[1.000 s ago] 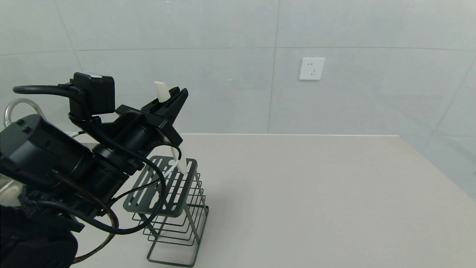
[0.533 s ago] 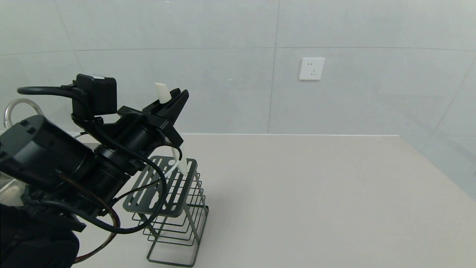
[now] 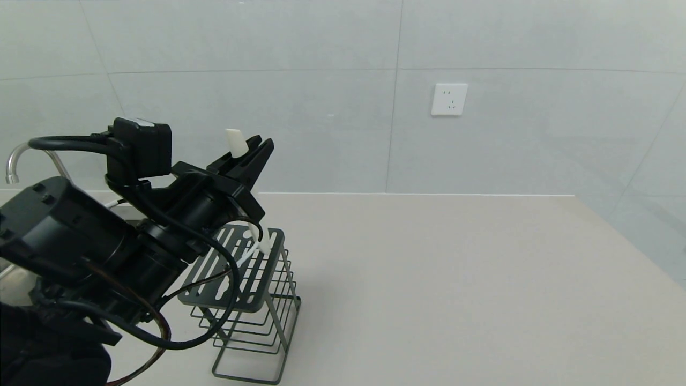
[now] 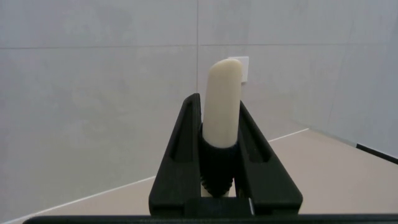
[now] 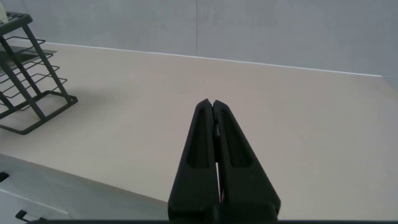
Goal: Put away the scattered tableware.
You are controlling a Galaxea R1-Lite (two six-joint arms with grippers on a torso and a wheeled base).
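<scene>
My left gripper [image 3: 252,146] is shut on a white utensil [image 3: 234,141], held tilted above a dark wire rack [image 3: 244,300] with a slotted top. The utensil's lower end [image 3: 262,243] reaches down to the slots at the rack's far edge. In the left wrist view the utensil's rounded handle [image 4: 224,74] sticks out past the closed fingers of the left gripper [image 4: 219,107]. My right gripper [image 5: 213,106] is shut with nothing in it, hovering over the bare beige counter [image 5: 298,124], well away from the rack [image 5: 28,81].
A curved metal faucet [image 3: 16,158] stands at the far left behind the left arm. A white wall socket [image 3: 449,99] sits on the tiled wall. The counter [image 3: 455,279] stretches wide and bare to the right of the rack.
The left arm has sunk a little, bringing the white utensil slightly lower toward the rack's slotted top. The grip on it is unchanged.
</scene>
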